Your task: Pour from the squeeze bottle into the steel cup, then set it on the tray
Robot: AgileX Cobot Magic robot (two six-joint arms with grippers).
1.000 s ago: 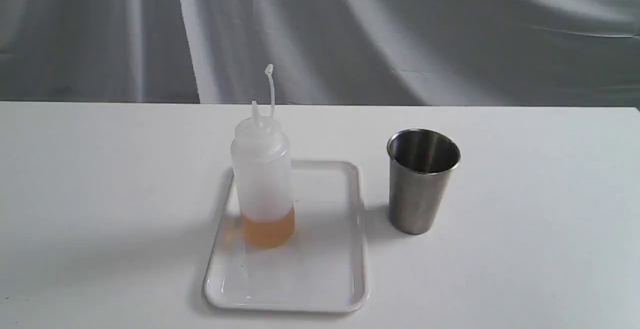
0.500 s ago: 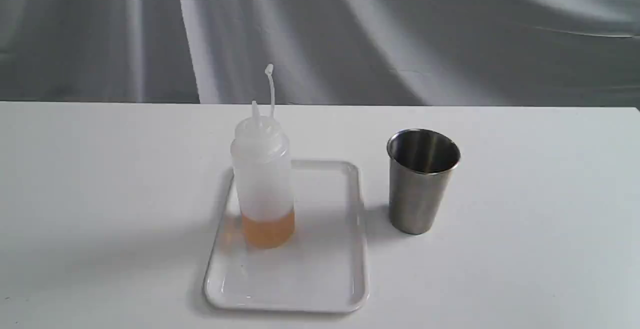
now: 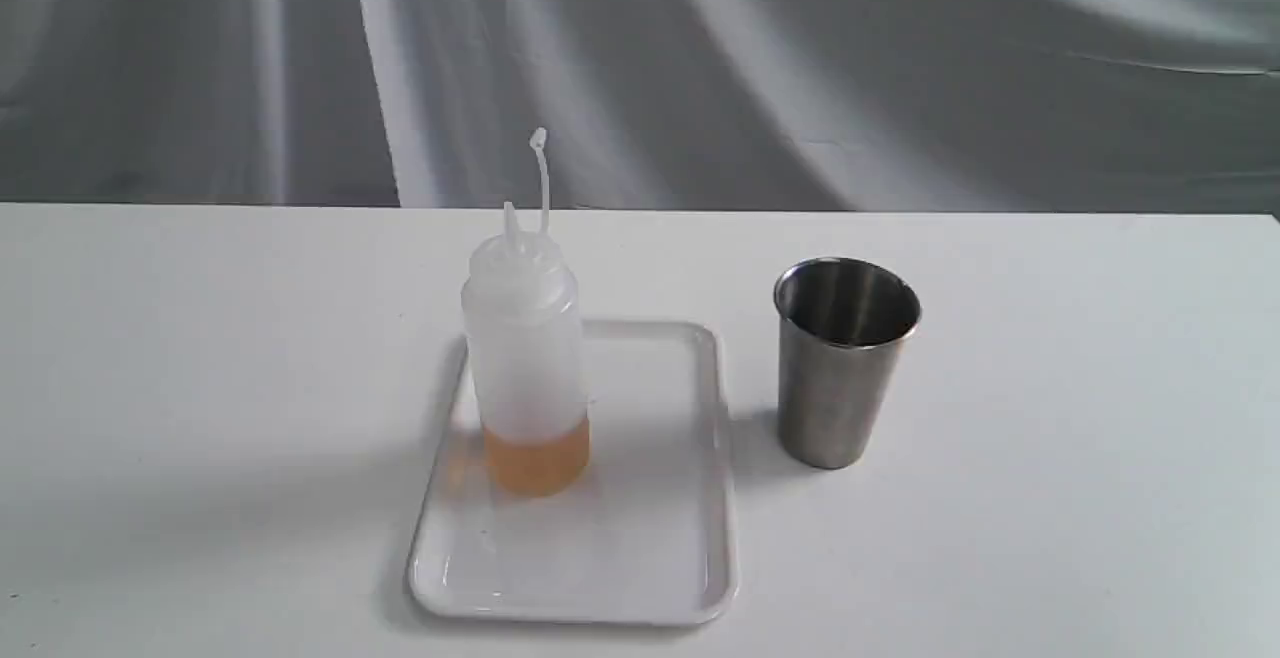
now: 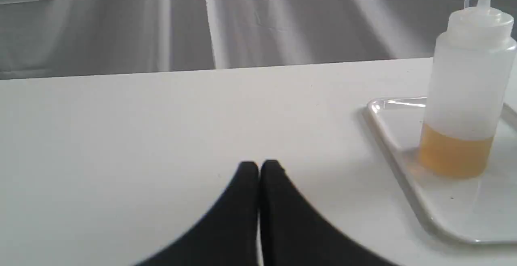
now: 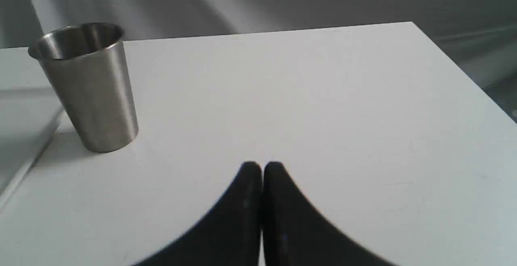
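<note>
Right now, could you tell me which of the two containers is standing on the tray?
The squeeze bottle, translucent with amber liquid, stands on the tray; the steel cup stands off it, on the table.

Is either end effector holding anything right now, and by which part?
Nothing is held. The left end effector and right end effector are shut empty, apart from the squeeze bottle, which stands on the tray.

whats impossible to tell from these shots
- Whether the steel cup holds liquid: its own wall hides the bottom in the exterior and right wrist views.
- Strap of the squeeze bottle: top cut off by the left wrist view's edge.
- The tray: partly cut off in both wrist views.
</note>
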